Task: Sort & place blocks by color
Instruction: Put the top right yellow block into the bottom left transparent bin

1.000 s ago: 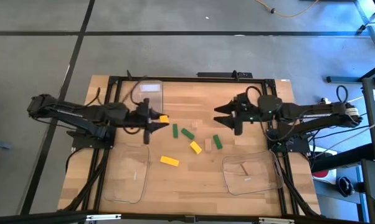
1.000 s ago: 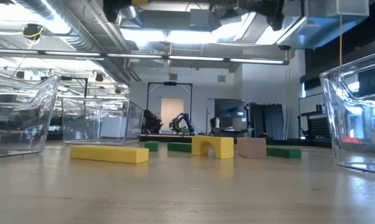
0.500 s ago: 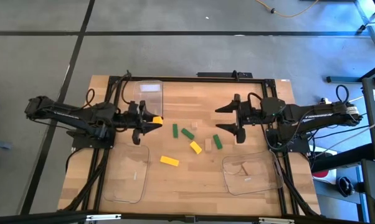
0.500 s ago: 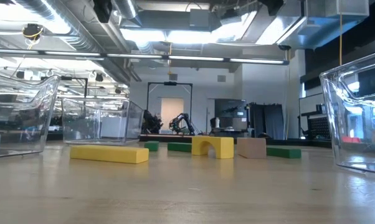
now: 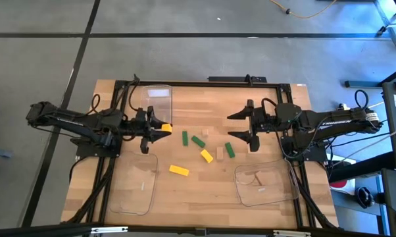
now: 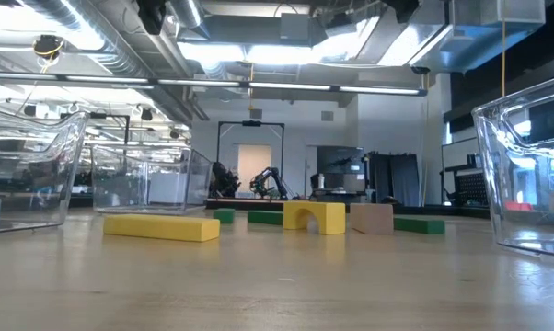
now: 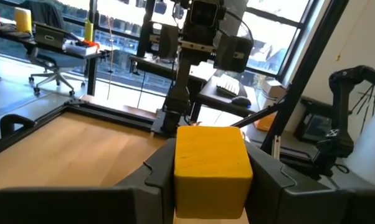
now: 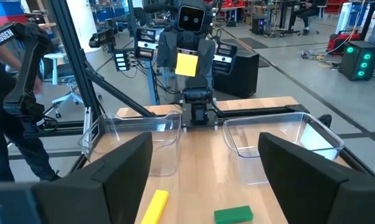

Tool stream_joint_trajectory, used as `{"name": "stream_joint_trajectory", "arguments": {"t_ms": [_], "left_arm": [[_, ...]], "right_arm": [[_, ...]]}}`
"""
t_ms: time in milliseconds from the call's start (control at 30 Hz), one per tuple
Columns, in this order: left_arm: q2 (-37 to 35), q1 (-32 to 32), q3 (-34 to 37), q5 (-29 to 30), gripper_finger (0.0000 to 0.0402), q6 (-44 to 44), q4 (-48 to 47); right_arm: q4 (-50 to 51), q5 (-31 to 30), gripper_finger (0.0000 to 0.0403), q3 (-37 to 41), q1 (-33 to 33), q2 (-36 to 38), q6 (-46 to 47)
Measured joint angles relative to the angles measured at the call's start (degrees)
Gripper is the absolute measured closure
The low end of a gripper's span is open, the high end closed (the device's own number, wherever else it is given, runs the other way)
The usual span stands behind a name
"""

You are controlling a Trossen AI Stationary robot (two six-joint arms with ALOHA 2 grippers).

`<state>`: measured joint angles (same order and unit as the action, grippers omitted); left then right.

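The left pincer [image 5: 160, 128] hangs above the left half of the bench [image 5: 191, 194], its fingers clamped on a yellow cube [image 7: 210, 162], which sits squarely between the two dark pads in the left wrist view and shows as a small yellow patch at the tip from above [image 5: 166, 126]. It is just in front of the far clear tray [image 5: 158, 99], which stands at the far left of the bench. The right pincer [image 5: 248, 126] waits in the air over the right half, its fingers spread wide and holding nothing. Between the two arms the loose blocks lie on the wood: a green bar [image 5: 185, 137], a second green bar [image 5: 198, 141] just right of it, a yellow arch block [image 5: 206, 155] with an oblong tan block [image 5: 219, 155] close beside it, and a third green bar [image 5: 229, 150] further right. A long yellow bar [image 5: 179, 170] lies apart, nearer the front edge. A near left tray [image 5: 133, 187] and a near right tray [image 5: 265, 183] stand at the front corners; thin tan pieces [image 5: 257, 178] lie inside the right one.
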<state>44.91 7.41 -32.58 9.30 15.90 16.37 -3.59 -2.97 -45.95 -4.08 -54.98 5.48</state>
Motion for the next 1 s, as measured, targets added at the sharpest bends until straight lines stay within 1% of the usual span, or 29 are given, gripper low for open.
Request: {"name": "stream_joint_trajectory", "arguments": {"t_ms": [200, 367, 500, 600, 700, 867, 933, 1000], "left_arm": [[0.00, 0.06, 0.00, -0.08, 0.0282, 0.00, -1.25], [0.00, 0.10, -0.02, -1.53, 0.0282, 0.00, -1.63], [0.01, 0.90, -0.63, -2.51, 0.0282, 0.01, -5.28], [0.33, 2.93, -4.69, -3.21, 0.0282, 0.07, -15.96], [2.75, 5.55, -11.75, -3.19, 0.0282, 0.07, -31.84], [9.45, 11.69, -24.06, -4.29, 0.0282, 2.41, -58.68], [12.77, 14.68, -27.39, -4.52, 0.0282, 4.02, -67.73], [15.50, 17.68, -28.87, -4.50, 0.0282, 5.43, -74.76]], "right_arm": [[0.01, 0.00, 0.0107, 0.00, 0.00, 0.00, 0.00], [0.01, 0.00, 0.0107, 0.00, 0.00, 0.00, 0.24], [0.01, 0.00, 0.0107, 0.00, 0.00, 0.00, 0.24], [-0.01, 0.00, 0.0107, 0.00, 0.00, 0.00, 0.24], [0.01, 0.00, 0.0107, 0.00, 0.00, 0.00, 0.24], [0.01, 0.00, 0.0107, 0.00, 0.00, 0.00, 0.25], [0.01, 0.00, 0.0107, 0.00, 0.00, 0.00, 0.24], [0.01, 0.00, 0.0107, 0.00, 0.00, 0.00, 0.24]]}}
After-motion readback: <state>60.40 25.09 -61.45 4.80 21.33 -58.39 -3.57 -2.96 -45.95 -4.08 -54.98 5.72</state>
